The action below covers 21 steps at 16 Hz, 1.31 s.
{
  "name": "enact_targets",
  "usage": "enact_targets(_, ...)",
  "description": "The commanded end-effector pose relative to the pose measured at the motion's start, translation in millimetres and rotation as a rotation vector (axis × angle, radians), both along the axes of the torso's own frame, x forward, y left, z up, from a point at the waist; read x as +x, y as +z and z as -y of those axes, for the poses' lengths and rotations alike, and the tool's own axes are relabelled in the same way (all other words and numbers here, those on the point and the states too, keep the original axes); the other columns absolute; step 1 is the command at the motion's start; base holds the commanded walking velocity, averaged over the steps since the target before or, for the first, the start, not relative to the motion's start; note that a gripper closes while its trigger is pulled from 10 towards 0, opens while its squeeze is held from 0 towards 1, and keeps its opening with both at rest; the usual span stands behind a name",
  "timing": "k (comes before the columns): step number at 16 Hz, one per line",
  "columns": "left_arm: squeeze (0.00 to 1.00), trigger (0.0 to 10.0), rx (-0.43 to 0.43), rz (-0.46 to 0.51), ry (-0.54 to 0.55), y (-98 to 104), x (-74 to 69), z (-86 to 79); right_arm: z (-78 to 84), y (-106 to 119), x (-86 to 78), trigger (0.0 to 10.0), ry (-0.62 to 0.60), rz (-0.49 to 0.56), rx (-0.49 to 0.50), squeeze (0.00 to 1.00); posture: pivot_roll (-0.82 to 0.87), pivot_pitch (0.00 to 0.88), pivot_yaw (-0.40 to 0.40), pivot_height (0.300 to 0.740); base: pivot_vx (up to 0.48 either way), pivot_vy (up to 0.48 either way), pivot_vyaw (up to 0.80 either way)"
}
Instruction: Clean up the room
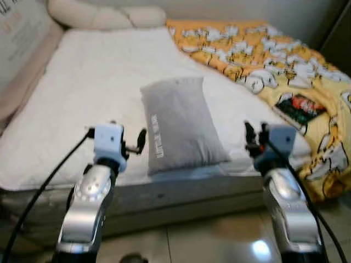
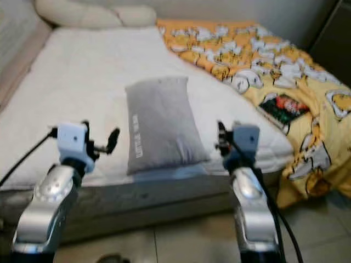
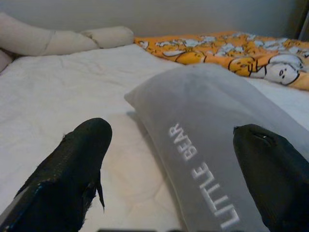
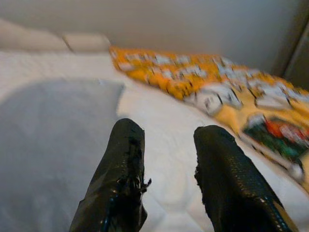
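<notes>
A grey pillow printed "LITTLE BEAR" lies on the white bed, close to its front edge. Both my arms are raised before the bed, one on each side of the pillow. My left gripper is open, its fingers spread wide, with the pillow's lettered edge just beyond them. My right gripper is also open and holds nothing; past its fingers the grey pillow lies to one side. An orange and yellow cartoon-print blanket is rumpled over the bed's right side and hangs off the corner.
A green and red packet lies on the blanket at the right. Cream bolster pillows sit at the head of the bed. A padded panel rises along the left. Shiny floor tiles lie between me and the bed frame.
</notes>
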<state>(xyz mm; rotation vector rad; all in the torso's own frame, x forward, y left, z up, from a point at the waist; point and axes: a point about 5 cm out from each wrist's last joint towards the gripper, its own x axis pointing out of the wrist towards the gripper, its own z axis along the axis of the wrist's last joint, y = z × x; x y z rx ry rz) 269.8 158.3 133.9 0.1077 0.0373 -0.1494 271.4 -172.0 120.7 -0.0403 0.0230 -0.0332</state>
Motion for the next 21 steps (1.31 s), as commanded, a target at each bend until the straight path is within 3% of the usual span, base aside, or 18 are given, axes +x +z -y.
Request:
enact_targets(1,0.00,10.0,-0.001,0.016,-0.011,4,0.9,0.3,-0.8,3,1.5,10.0,0.018,0.007,-0.021,0.00,0.06,0.020,-0.054,0.740,0.274,0.000,0.00)
enact_targets(13,0.00,10.0,-0.022,0.047,0.004,12,4.6,0.9,2.3,15,6.8,10.0,0.055,0.028,0.014,0.00,0.05,0.011,-0.061,0.740,0.276,0.000,0.00)
enact_targets(15,0.00,10.0,-0.014,0.045,0.005,11,5.3,0.3,0.5,14,7.0,10.0,0.092,0.019,-0.049,0.00,0.05,0.002,-0.062,0.740,0.276,0.000,0.00)
enact_targets(18,0.00,10.0,-0.012,0.047,0.002,11,5.9,1.3,3.0,11,6.9,10.0,0.062,0.005,-0.044,0.00,0.05,0.000,-0.062,0.740,0.275,0.000,0.80)
enact_targets(21,0.00,10.0,-0.006,0.050,-0.007,11,7.1,2.2,7.0,9,8.0,10.0,0.041,0.004,-0.045,0.00,0.05,0.000,-0.060,0.740,0.277,0.000,0.00)
